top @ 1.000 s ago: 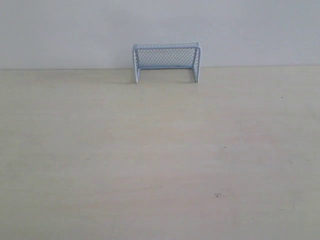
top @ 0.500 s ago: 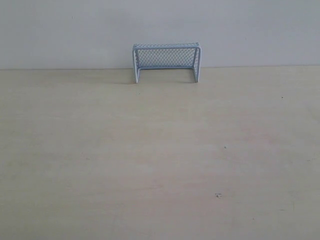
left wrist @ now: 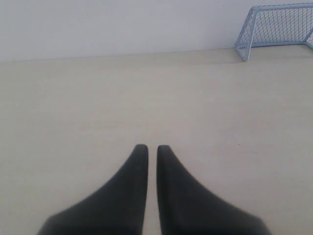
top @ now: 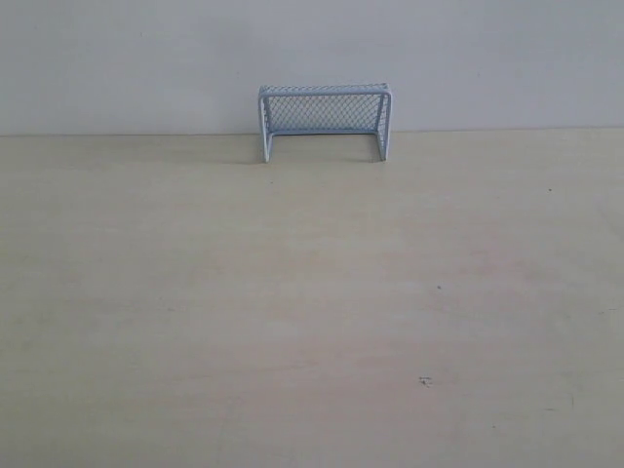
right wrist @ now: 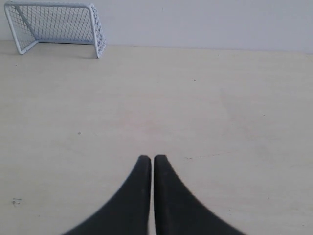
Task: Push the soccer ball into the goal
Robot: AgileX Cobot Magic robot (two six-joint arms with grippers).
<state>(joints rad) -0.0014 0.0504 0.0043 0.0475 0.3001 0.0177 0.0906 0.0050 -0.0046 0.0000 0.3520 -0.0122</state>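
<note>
Both left fingers [left wrist: 138, 166] and right fingers [right wrist: 140, 176] are pressed nearly together, empty; the goal [top: 325, 122] stands at the bench's [top: 292, 322] far edge, but the soccer ball appears nowhere, so neither arm reads nearer.

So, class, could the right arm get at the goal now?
Probably yes: only table surface lies between the right gripper and the goal, with nothing blocking. Whether the arm stretches that far cannot be told.

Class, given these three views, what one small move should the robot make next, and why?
Probably wait: no soccer ball shows in any view, only the goal by the wall, and the left hand and right hand are shut, empty.
</note>
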